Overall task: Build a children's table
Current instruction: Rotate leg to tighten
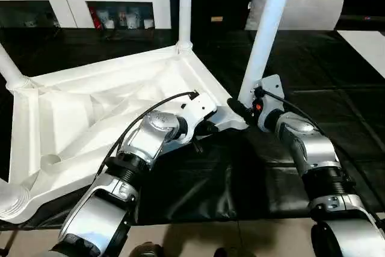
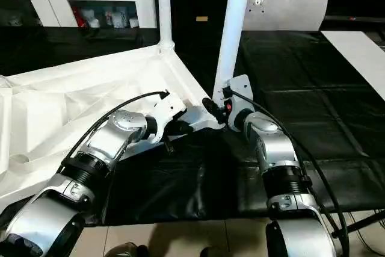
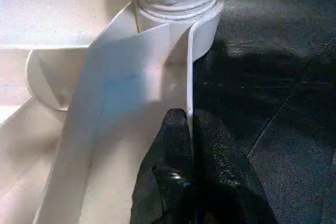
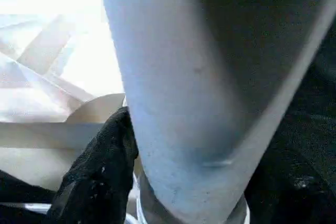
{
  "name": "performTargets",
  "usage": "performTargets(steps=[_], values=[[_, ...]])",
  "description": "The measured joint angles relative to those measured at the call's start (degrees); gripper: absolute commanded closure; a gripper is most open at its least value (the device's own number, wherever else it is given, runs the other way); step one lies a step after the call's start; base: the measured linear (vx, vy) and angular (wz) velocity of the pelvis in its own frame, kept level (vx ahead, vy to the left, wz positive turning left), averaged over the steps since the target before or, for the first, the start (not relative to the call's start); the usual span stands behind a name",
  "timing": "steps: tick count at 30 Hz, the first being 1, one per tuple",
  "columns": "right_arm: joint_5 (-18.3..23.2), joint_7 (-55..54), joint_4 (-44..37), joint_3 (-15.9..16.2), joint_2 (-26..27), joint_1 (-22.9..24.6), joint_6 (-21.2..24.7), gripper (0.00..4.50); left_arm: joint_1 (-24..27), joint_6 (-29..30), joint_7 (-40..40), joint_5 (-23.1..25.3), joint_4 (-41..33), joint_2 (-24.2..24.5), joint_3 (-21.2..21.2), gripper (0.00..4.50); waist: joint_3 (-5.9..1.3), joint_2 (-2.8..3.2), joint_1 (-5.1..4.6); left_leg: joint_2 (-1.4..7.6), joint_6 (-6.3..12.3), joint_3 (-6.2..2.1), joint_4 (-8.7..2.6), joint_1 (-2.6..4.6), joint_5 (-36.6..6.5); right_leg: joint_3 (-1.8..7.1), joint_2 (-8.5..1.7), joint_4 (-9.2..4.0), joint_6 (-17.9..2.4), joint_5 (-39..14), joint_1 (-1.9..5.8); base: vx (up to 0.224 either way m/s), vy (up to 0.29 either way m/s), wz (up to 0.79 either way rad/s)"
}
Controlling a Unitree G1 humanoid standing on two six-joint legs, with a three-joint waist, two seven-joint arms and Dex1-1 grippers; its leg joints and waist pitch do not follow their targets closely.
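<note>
Upside-down white children's table (image 1: 90, 112), ribbed underside up, legs pointing upward; left tool (image 3: 190, 124) pinches its rim, right tool (image 1: 240, 110) grips near leg (image 1: 267, 28).

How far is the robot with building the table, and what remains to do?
Done: the table top lies upside down, with the far leg upright in its socket and another leg standing at the left corner. In hand: the right gripper is around the near leg at its base, while the left gripper pinches the rim beside that socket. Left: the leg at the picture's lower left; whether it is seated cannot be told.
</note>
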Motion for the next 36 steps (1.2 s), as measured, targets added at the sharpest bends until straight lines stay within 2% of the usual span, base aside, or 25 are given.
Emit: performTargets(steps=[2,3,5,10,16,18,23,27,31,36], values=[[-0.03,0.00,-0.08,0.00,0.22,0.02,-0.02,1.34,0.00,0.02,0.28,0.00,0.01,0.00,0.00,4.50,0.00,0.00,-0.04,0.00,-0.01,0.00,0.01,0.00,0.00,0.00,0.00,0.00,0.00,0.00,-0.01,0.000,0.000,0.00],[-0.05,0.21,-0.10,0.01,0.09,0.16,-0.37,1.09,0.00,0.00,0.31,0.00,0.01,0.00,-0.08,4.50,0.01,-0.01,-0.02,0.00,-0.01,0.00,0.02,-0.01,0.00,0.00,0.00,0.00,0.00,0.01,-0.01,0.000,0.000,0.00],[0.02,1.78,-0.11,0.15,-0.48,0.58,-1.27,0.91,0.00,-0.35,0.05,0.02,0.01,0.10,-0.29,4.50,0.02,-0.01,0.03,-0.01,-0.01,0.00,0.02,-0.03,0.00,0.01,0.00,-0.02,0.00,0.01,-0.01,0.000,0.000,0.00],[0.48,9.26,-1.20,1.77,-4.52,2.13,-3.43,0.49,0.09,-4.45,-3.75,0.39,0.03,2.14,-2.07,4.50,0.04,0.01,0.31,-0.01,-0.02,0.00,-0.10,-0.08,-0.01,-0.01,0.00,-0.04,0.07,-0.04,-0.07,0.000,0.000,0.00],[2.80,21.99,-3.67,3.51,-10.01,5.59,-5.31,0.05,1.35,-9.92,-11.43,-0.25,-0.87,5.95,-3.27,4.50,0.06,0.00,1.65,0.01,0.00,0.00,-0.16,-0.11,0.00,-0.05,0.00,-0.04,0.13,-0.08,-0.10,0.000,0.000,0.00],[3.33,25.90,-4.01,4.46,-11.79,5.94,-5.23,0.05,1.47,-10.95,-14.44,-0.41,-1.29,7.67,-3.90,4.50,0.08,0.03,1.86,0.00,-0.01,0.00,-0.13,-0.13,0.00,-0.05,-0.01,-0.04,0.10,-0.06,-0.09,0.000,0.000,0.00],[4.67,33.50,-5.73,4.98,-16.47,7.18,-4.96,0.05,2.52,-13.80,-21.61,-2.03,-2.67,10.30,-5.33,4.50,0.09,0.03,3.22,0.00,-0.02,0.00,-0.08,-0.13,0.00,-0.05,-0.02,-0.03,0.09,-0.06,-0.04,0.000,0.000,0.00],[5.23,38.15,-6.30,6.51,-17.60,7.81,-5.60,0.05,3.82,-14.32,-26.85,-3.39,-5.01,12.59,-6.33,4.50,0.08,0.03,3.38,0.01,-0.02,0.00,-0.06,-0.12,0.00,-0.05,-0.02,0.00,0.09,-0.06,-0.04,0.000,0.000,0.00],[5.44,40.68,-6.71,7.09,-17.80,8.00,-6.13,0.05,4.11,-14.48,-28.82,-3.69,-5.81,13.36,-6.93,4.50,0.08,0.03,3.64,0.01,-0.02,0.00,0.00,-0.13,0.00,-0.04,-0.04,0.02,0.09,-0.05,-0.04,0.000,0.000,0.00],[6.78,43.55,-7.98,7.43,-18.29,8.80,-5.23,0.51,4.53,-14.63,-30.23,-3.98,-7.04,13.82,-7.44,4.50,0.08,0.03,4.31,0.01,-0.02,0.01,0.02,-0.13,0.00,-0.05,-0.04,0.03,0.09,-0.05,-0.03,0.000,0.000,0.00]])
